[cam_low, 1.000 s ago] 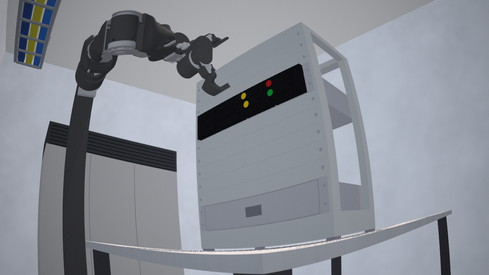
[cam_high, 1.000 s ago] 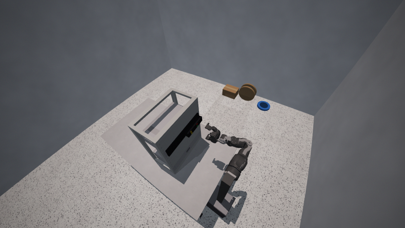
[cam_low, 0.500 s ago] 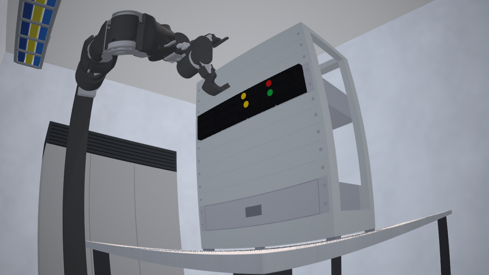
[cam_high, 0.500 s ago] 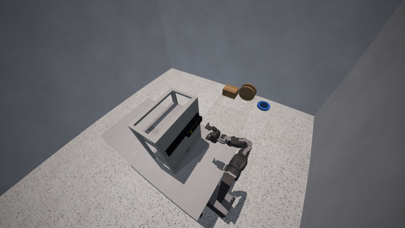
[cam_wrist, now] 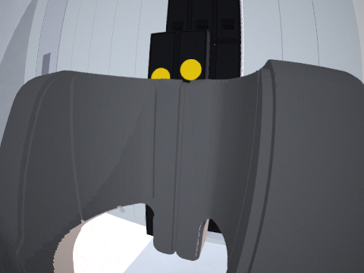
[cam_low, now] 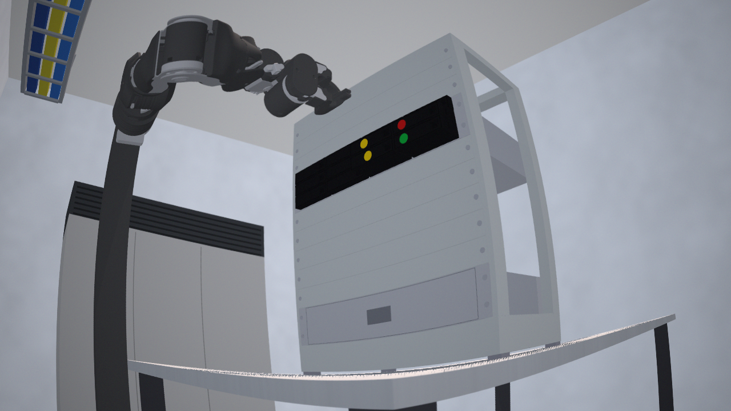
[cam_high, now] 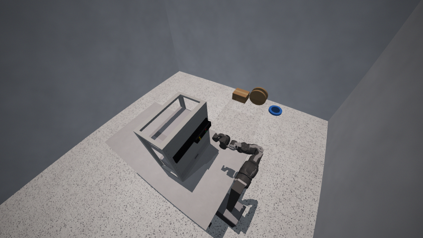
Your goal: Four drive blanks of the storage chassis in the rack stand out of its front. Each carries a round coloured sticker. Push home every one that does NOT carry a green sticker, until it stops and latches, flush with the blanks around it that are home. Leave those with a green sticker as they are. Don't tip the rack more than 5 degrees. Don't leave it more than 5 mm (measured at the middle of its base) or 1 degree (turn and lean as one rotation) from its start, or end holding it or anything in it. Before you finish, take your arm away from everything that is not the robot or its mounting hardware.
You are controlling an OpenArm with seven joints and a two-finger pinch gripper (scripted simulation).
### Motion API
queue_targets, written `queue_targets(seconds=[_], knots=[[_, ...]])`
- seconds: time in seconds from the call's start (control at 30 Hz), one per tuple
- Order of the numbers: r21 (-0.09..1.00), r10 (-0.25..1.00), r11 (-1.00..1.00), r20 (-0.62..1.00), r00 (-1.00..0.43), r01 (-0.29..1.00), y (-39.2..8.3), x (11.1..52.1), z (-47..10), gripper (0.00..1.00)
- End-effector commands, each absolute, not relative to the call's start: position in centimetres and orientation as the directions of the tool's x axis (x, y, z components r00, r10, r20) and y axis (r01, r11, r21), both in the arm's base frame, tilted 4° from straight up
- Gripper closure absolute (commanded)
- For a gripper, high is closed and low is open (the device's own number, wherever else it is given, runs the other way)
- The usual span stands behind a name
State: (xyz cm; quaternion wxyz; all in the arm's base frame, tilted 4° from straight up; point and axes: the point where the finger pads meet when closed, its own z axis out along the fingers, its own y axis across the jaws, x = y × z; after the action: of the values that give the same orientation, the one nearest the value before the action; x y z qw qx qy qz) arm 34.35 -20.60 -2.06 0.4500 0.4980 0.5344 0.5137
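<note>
Grey rack [cam_low: 449, 56] stands on the table [cam_low: 613, 329], w/ the black chassis [cam_low: 326, 178] as a band across the upper front. We see four stickers on the blanks in the ext. view: two yellow ones [cam_low: 364, 142] stacked near the band's middle, and at approx. 3 o'clock from them a red one [cam_low: 401, 124] directly over a green one [cam_low: 404, 137]. In the wrist view the two yellow-stickered blanks [cam_wrist: 179, 48] stand out of the front beside each other; red and green ones are hidden behind the fingers there. Our gripper [cam_low: 334, 99] is clenched, fingers together, w/ nothing between them. It hangs off the rack's front, near the top edge, at approx. 10 o'clock from the yellow pair in the ext. view; from the top view a gap shows between gripper [cam_high: 215, 136] and chassis face, so no contact. Arm [cam_low: 115, 214] rises at 9 o'clock of the rack and bends over toward it. Behind it stands a grey cabinet [cam_low: 168, 286] w/ a dark slatted top. On the floor by the far wall, at approx. 2 o'clock from the rack in the top view, lie a box [cam_high: 240, 95], a brown disc [cam_high: 258, 96] touching it, and a blue ring [cam_high: 271, 110] a bit apart.
</note>
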Motion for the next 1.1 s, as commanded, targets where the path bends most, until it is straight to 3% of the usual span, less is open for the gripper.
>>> queue_targets(seconds=[0.0,0.67,1.07], knots=[[0.997,0.995,-0.021,0.028,-0.096,0.073,-20.7,34.4,-2.0,1.00],[0.997,0.995,-0.021,0.028,-0.096,0.073,-20.6,34.4,-2.1,1.00],[0.997,0.995,-0.021,0.029,-0.095,0.080,-17.0,36.4,-7.7,1.00]])
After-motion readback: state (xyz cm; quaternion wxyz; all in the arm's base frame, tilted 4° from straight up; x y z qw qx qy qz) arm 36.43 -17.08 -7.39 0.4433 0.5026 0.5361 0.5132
